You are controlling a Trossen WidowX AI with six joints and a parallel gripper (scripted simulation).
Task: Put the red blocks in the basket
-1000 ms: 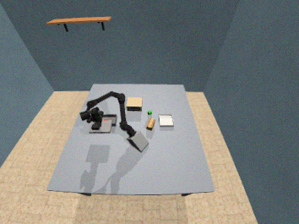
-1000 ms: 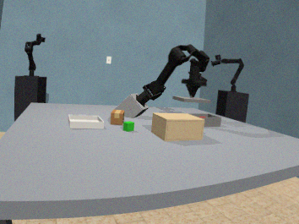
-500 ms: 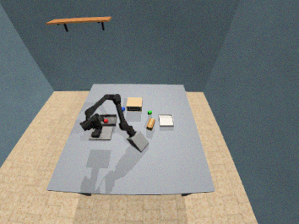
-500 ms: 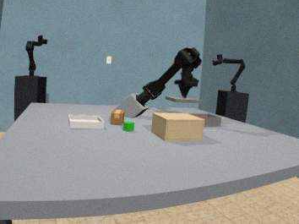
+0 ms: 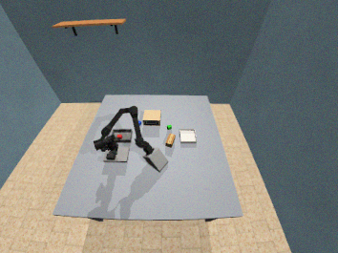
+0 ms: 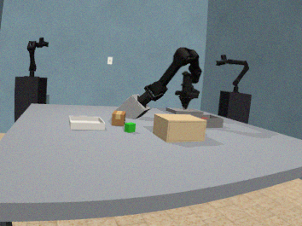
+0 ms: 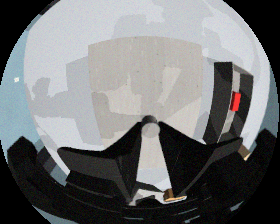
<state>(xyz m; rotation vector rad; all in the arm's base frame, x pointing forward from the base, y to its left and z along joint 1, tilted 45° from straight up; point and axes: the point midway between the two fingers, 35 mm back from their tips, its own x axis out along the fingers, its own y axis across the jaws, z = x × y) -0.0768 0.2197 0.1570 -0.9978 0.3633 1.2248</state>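
My gripper (image 5: 111, 156) (image 6: 186, 104) (image 7: 149, 125) is shut on the knob of the flat grey box lid (image 5: 123, 152) (image 6: 181, 110) (image 7: 125, 66). It holds the lid level, low at the table beside the box; I cannot tell whether it touches. The dark grey box (image 5: 127, 131) (image 6: 215, 121) (image 7: 223, 106) stands open behind it, with a red block (image 5: 119, 137) (image 7: 235, 101) inside. A small brown cardboard box (image 5: 170, 139) (image 6: 119, 118) lies near the table's middle.
A tan drawer unit (image 5: 152, 116) (image 6: 179, 127) stands at the back, a blue block (image 5: 139, 123) beside it. A green block (image 5: 169, 127) (image 6: 130, 127) and a white tray (image 5: 187, 136) (image 6: 87, 120) lie to the right. The arm's base (image 5: 158, 159) stands centre.
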